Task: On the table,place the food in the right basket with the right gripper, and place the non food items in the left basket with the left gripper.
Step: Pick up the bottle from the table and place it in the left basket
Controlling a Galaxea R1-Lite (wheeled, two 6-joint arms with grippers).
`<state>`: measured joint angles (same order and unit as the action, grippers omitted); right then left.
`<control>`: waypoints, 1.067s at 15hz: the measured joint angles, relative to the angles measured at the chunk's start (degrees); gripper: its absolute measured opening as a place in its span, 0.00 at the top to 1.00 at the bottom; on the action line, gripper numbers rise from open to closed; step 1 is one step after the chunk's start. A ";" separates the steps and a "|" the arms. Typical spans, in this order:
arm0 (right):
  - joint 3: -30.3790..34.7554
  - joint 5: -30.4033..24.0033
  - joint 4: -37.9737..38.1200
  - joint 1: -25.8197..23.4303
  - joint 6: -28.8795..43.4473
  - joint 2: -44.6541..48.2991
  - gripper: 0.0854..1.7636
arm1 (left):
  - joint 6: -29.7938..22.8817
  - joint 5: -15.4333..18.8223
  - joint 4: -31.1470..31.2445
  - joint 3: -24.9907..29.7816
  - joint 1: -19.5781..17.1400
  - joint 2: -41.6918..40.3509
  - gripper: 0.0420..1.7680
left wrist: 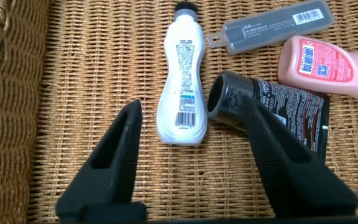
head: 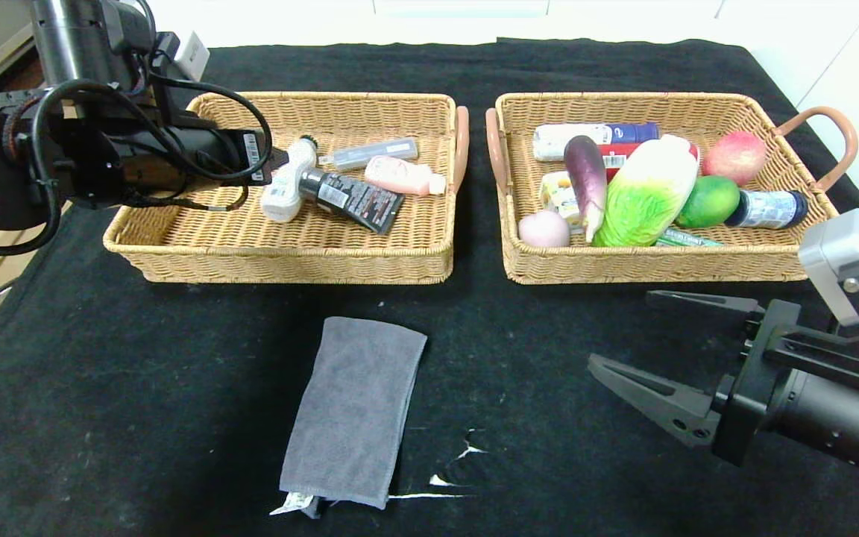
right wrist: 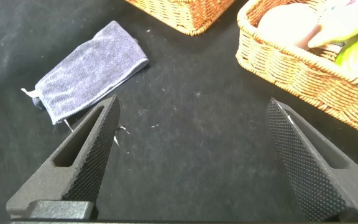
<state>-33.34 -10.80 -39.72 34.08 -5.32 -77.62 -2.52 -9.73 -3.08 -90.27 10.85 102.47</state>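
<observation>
The left basket (head: 288,261) (left wrist: 11,93) holds a white bottle (head: 286,190) (left wrist: 182,87), a black tube (head: 355,198) (left wrist: 291,102), a grey case (head: 370,153) (left wrist: 272,25) and a pink bottle (head: 403,177) (left wrist: 328,65). My left gripper (head: 273,165) (left wrist: 191,106) hangs open just over the white bottle's base, holding nothing; the tube's cap lies by one finger. The right basket (head: 653,261) (right wrist: 291,68) holds an eggplant (head: 586,179), cabbage (head: 649,194), mango (head: 709,201), red fruit (head: 734,156) and bottles. My right gripper (head: 621,330) (right wrist: 193,104) stands open and empty over bare cloth.
A folded grey towel (head: 355,410) (right wrist: 89,68) lies on the black tablecloth in front of the left basket, between the two arms. Both baskets stand side by side at the back, with brown handles (head: 836,138) on their ends.
</observation>
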 joint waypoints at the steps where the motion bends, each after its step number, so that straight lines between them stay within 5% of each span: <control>1: 0.00 -0.05 -0.02 0.00 0.02 0.00 0.03 | 0.00 0.02 0.11 0.00 0.01 -0.02 0.29; 11: 0.11 -0.09 -0.02 0.04 -0.13 -0.20 0.03 | 0.11 -0.13 1.38 4.22 1.61 -3.02 0.10; 16: 0.21 -0.09 0.00 0.28 -0.24 -0.20 0.03 | -0.23 -1.10 14.28 7.58 8.96 -10.45 0.07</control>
<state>-33.13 -10.89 -39.72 34.37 -5.56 -77.81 -2.76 -10.83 11.19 -82.69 19.81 92.03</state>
